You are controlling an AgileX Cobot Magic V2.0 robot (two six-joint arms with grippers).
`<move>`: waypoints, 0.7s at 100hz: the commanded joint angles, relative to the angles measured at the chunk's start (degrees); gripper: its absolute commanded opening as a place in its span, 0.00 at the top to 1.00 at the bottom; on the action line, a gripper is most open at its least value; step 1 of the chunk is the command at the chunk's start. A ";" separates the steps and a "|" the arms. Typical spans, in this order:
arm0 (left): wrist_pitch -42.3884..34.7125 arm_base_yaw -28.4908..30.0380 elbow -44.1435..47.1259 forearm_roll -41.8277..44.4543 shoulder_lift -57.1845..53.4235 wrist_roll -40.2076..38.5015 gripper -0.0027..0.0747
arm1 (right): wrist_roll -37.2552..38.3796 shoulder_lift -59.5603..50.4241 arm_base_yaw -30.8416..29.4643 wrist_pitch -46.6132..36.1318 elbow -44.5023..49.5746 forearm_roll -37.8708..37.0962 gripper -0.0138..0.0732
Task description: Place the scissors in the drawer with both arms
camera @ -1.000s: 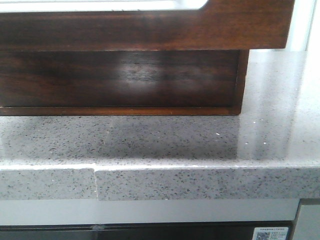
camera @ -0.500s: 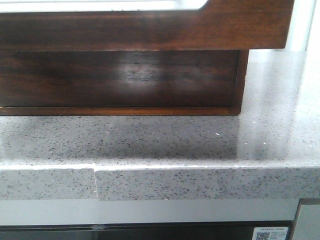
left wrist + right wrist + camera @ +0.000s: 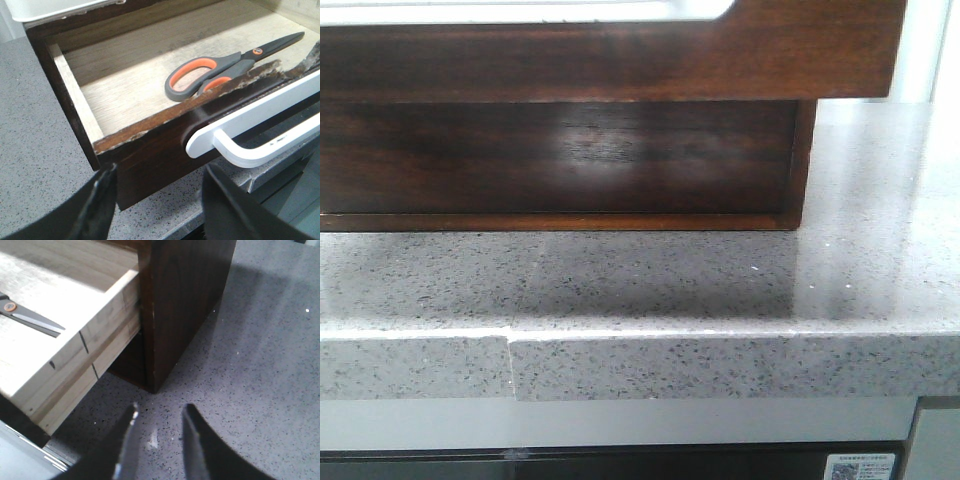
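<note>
**Scissors in, drawer still open**

I see the orange-and-grey-handled scissors [image 3: 227,67] lying flat inside the glossy dark brown wooden drawer [image 3: 150,145], which is pulled out, so closing is probably what's left. My left gripper [image 3: 157,205] hangs spread and empty just before the drawer front near the white handle [image 3: 250,135]. My right gripper [image 3: 157,440] is parted, empty, over the speckled grey stone countertop [image 3: 650,290] beside the cabinet.

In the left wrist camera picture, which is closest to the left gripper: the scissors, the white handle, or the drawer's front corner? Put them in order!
Going by the left wrist view, from the left gripper:
1. Drawer's front corner, just past the fingertips.
2. White handle, on the drawer front, off to one side.
3. Scissors, lying inside the open drawer, behind the front.
</note>
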 commanded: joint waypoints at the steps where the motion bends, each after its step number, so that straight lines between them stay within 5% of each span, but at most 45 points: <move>1: -4.33 -0.46 -1.75 -1.03 0.92 -0.58 0.60 | -0.02 -0.26 -0.37 -4.35 -1.26 1.06 0.81; 11: -4.23 -0.46 -1.75 -1.13 0.92 -0.58 0.74 | -0.02 -0.26 -0.37 -4.35 -1.26 1.06 0.92; 33: -4.23 -0.46 -1.75 -1.13 0.92 -0.58 0.99 | -0.02 -0.26 -0.37 -4.57 -1.26 1.06 0.92; 70: -4.12 -0.46 -1.75 -1.13 0.92 -0.58 0.99 | -0.02 -0.26 -0.37 -4.36 -1.26 1.06 0.92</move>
